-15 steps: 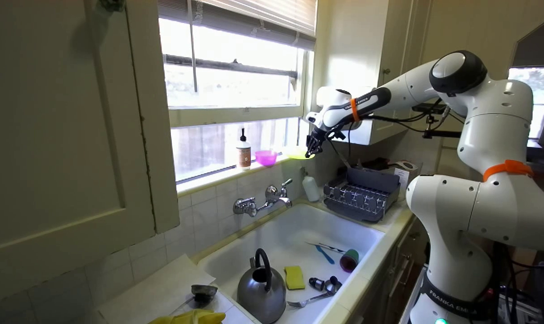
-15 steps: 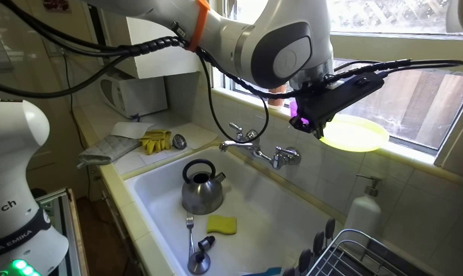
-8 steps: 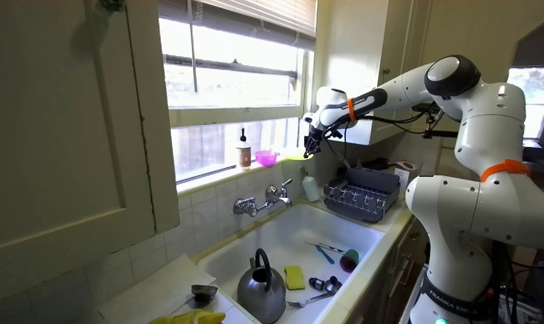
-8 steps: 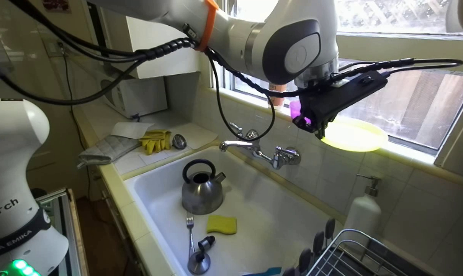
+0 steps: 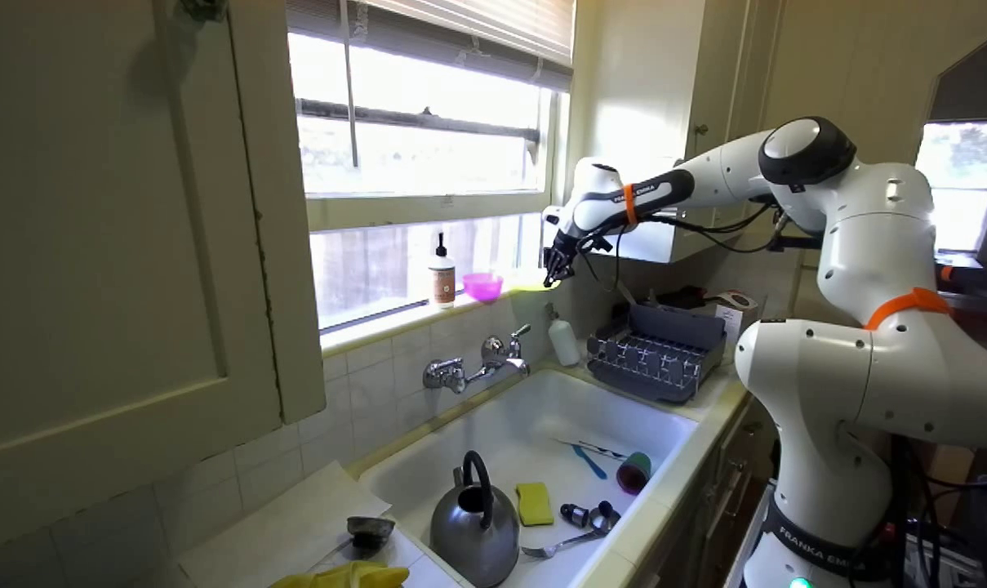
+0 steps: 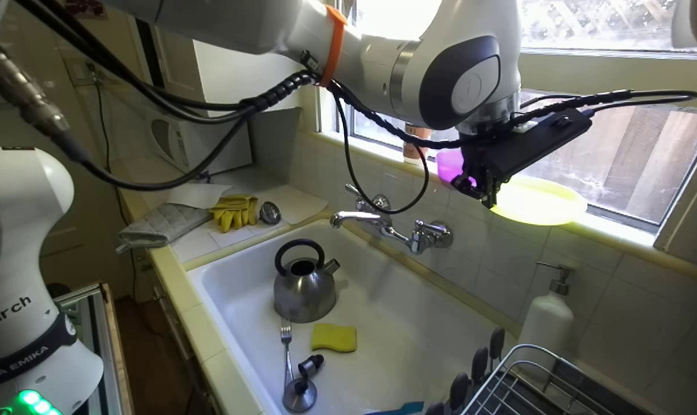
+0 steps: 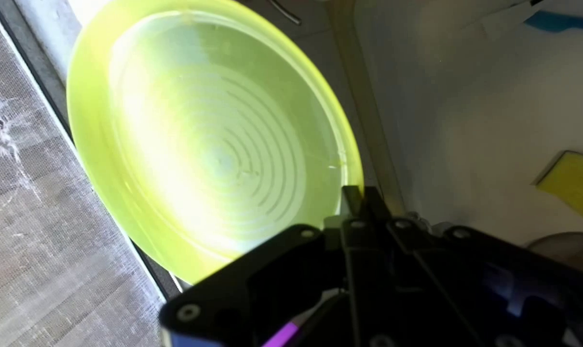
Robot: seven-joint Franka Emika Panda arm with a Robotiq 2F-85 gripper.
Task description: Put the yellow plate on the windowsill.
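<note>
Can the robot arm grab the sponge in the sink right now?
Probably not: its fingers look closed on the plate. The sponge lies uncovered in both exterior views, so setting the plate down first might open the way.

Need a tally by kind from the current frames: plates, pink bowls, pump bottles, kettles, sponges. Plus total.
Plates: 1, the yellow plate
Pink bowls: 1, the pink bowl
Pump bottles: 2, the brown-labelled bottle and the white dispenser
Kettles: 1, the grey kettle
Sponges: 1, the yellow sponge
Total: 6 visible
</note>
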